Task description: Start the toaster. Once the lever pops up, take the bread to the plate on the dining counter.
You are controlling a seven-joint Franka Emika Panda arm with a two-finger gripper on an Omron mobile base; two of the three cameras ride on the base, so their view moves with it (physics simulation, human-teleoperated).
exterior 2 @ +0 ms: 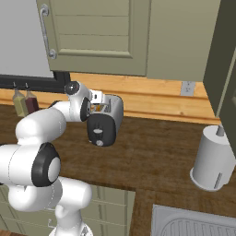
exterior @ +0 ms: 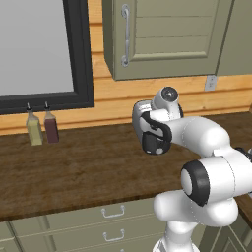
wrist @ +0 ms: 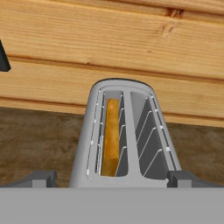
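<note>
The silver-grey toaster (exterior 2: 110,115) stands on the dark wood-grain counter (exterior: 83,167) against the plank wall, its black end panel (exterior: 153,143) with lever and knob facing me. The bread (wrist: 112,135) stands down in the left slot, golden crust edge up. My gripper (wrist: 113,179) hovers open just above the toaster's near end, with a fingertip (wrist: 41,178) out to either side and nothing between them. From the right base view the gripper (exterior 2: 96,97) sits over the toaster's top. The arm covers part of the toaster in the left base view. The plate is out of view.
Two bottles (exterior: 34,128) (exterior: 50,127) stand by the wall under the dark-framed window (exterior: 78,54). A grey paper-towel holder (exterior 2: 213,159) and a sink (exterior 2: 193,223) lie to the right. Green wall cabinets (exterior: 162,39) hang above the toaster. A wall outlet (exterior 2: 186,87) is nearby.
</note>
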